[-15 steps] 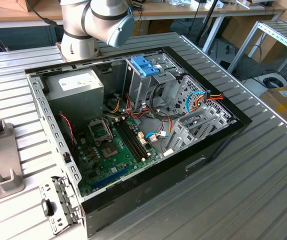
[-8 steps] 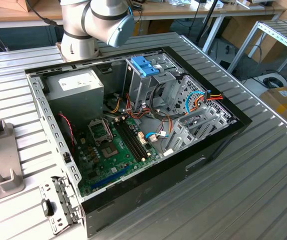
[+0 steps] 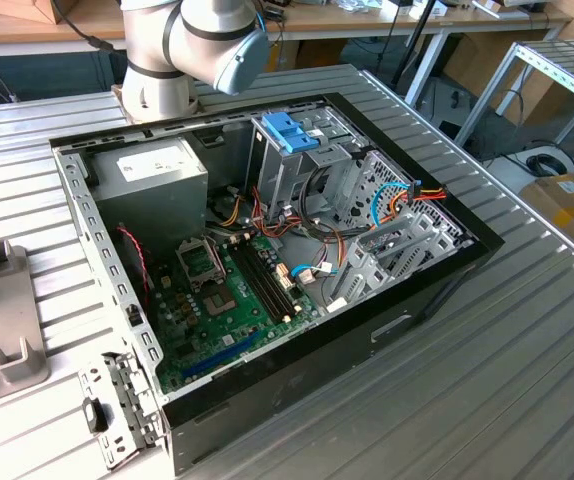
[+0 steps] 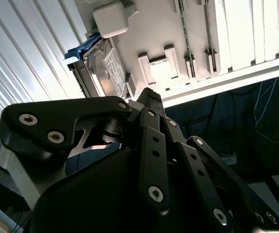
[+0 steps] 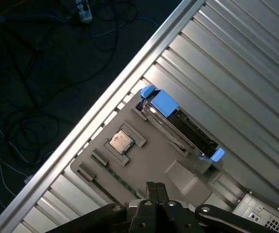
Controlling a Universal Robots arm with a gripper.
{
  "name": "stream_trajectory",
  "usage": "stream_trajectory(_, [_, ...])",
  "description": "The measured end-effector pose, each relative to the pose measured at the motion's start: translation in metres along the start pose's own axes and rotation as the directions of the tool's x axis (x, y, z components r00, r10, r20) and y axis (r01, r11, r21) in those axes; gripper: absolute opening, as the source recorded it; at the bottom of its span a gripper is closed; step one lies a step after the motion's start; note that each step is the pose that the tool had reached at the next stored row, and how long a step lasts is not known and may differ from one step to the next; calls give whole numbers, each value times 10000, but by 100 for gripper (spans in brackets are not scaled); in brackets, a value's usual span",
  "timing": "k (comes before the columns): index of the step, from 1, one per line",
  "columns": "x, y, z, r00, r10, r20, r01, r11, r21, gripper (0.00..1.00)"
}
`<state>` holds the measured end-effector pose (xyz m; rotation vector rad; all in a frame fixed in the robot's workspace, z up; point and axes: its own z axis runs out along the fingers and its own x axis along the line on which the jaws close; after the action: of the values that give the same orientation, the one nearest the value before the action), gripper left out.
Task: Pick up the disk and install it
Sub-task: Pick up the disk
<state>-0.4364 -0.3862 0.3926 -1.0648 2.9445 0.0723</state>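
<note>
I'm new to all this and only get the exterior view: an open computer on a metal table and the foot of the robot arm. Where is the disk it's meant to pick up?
Observer: In both wrist views the disk stands on its edge in a grey holder tray on the slatted table.
Visitor: Has the robot grabbed it?
Observer: No. The gripper hangs apart from the disk, and its jaws are shut on nothing.
Visitor: Is anything else in that tray?
Observer: Yes, a square processor chip lies flat in a recess beside the disk.
</note>
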Motion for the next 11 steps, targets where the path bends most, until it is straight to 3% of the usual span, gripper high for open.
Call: stream_trajectory(11, [0,0,0,9989,-474,-19,474,9989,-12,10])
